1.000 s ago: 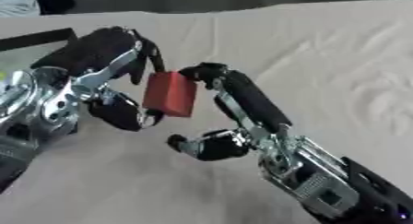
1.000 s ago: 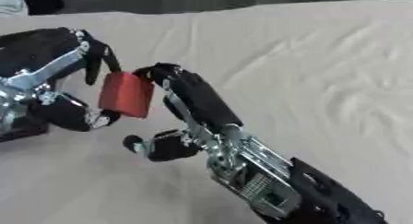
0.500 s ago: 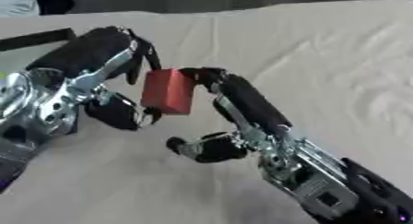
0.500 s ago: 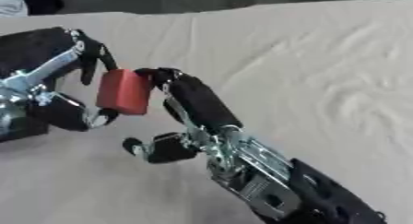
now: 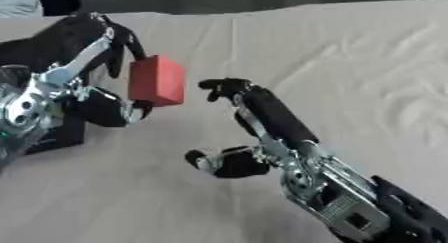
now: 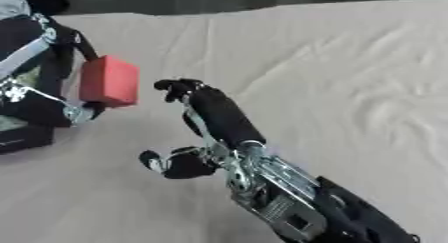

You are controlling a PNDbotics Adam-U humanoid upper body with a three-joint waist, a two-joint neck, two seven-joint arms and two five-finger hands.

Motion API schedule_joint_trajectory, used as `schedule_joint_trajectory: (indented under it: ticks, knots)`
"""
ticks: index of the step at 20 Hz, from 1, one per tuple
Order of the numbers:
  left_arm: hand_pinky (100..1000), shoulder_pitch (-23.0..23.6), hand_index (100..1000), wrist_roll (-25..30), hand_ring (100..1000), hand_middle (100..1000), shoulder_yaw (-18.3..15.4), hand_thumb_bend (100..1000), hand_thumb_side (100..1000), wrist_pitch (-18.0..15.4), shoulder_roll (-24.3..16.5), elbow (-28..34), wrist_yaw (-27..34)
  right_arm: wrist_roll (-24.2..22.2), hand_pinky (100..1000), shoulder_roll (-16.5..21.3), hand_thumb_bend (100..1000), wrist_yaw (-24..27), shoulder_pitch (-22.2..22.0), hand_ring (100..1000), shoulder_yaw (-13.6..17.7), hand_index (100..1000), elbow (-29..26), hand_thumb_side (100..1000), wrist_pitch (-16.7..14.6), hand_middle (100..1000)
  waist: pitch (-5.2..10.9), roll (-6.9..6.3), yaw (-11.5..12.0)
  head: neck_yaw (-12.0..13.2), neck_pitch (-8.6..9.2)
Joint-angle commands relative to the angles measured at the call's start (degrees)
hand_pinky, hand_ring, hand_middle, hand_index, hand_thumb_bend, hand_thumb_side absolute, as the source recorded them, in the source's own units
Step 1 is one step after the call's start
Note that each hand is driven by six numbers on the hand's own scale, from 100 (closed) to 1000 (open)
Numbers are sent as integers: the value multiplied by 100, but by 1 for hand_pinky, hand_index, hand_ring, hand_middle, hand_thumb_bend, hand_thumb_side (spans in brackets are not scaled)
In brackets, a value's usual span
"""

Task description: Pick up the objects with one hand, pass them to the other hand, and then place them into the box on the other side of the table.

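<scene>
The table [image 5: 350, 47], under a pale creased cloth, fills almost everything I see, its far edge running along twelve o'clock. My right arm comes up from five o'clock as the longest shape in view, and my right hand [image 5: 262, 124] lies open near the centre: fingers straight and together, tips aimed at ten o'clock, thumb hooked out low towards eight o'clock. There is a plain gap between those fingertips and the block, so this hand holds nothing. My left hand [image 5: 83, 69] fills the nine-to-ten o'clock side, fingers curled down over the top and thumb tucked beneath, pinching the red block [image 5: 157, 80]. The block hangs above the cloth, just beside my right fingertips at their ten o'clock, one flat face turned towards the camera. A dark boxy shape [image 5: 52, 134] sits at eight o'clock under my left wrist; I cannot tell whether it is the target box.

I judge the handover itself done, with the block on the left side and the placing step in hand. Next I would swing the left hand towards nine o'clock, find the box, lower the block inside and only then uncurl; the right hand should pull back towards five o'clock
</scene>
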State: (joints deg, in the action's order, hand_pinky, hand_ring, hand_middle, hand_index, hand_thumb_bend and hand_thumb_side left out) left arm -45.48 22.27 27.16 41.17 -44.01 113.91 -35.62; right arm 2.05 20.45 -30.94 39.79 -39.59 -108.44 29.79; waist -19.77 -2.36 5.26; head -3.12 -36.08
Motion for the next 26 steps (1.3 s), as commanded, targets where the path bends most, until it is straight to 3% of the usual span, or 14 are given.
schedule_joint_trajectory:
  ticks: [1, 3, 9, 13, 19, 22, 24, 25, 26]
  knots:
    - [652, 106, 369, -217, 519, 303, -354, 327, 100, 165, -339, 67, 76, 36, 720, 76, 562, 40, 56, 810, 61, 861, -139, 237, 12, 685, 91, 3, 4, 75, 37]
    - [652, 268, 369, -354, 518, 303, -505, 327, 100, 273, -457, 51, 165, 57, 721, 80, 561, 57, 57, 810, 69, 861, -150, 238, 14, 686, 81, 12, -1, 186, 39]
    - [654, 830, 371, -1042, 517, 305, -1120, 329, 100, 634, -810, -562, 348, 174, 719, 133, 535, 120, 79, 810, 147, 857, -262, 248, 2, 685, 68, 48, -25, 872, 47]
    - [657, 977, 374, -1473, 518, 306, -1394, 328, 100, 721, -837, -1228, 519, 315, 718, 176, 524, 251, 94, 808, 230, 852, -424, 233, 10, 681, 62, 88, -21, 1103, 115]
    - [668, 892, 397, -1953, 530, 324, -1491, 300, 100, 693, -652, -2274, 569, 424, 721, 205, 518, 504, 95, 805, 291, 846, -610, 233, 4, 677, 43, 154, -56, 1355, 180]
    - [689, 793, 447, -2102, 549, 380, -1483, 377, 100, 623, -539, -2746, 577, 471, 720, 193, 517, 572, 95, 803, 307, 845, -615, 230, -35, 675, 34, 172, -79, 1377, 182]
    - [745, 743, 604, -2122, 619, 502, -1484, 528, 100, 581, -475, -3036, 596, 519, 720, 194, 517, 610, 95, 802, 327, 844, -615, 228, -65, 673, 32, 180, -93, 1391, 188]
    - [784, 716, 712, -2124, 689, 575, -1491, 615, 220, 557, -445, -3176, 589, 543, 719, 197, 517, 627, 95, 802, 334, 844, -615, 227, -79, 673, 31, 183, -100, 1395, 193]
    - [815, 693, 773, -2129, 739, 622, -1501, 674, 270, 535, -419, -3310, 567, 563, 719, 200, 517, 643, 93, 801, 339, 843, -615, 227, -89, 672, 31, 186, -106, 1395, 196]
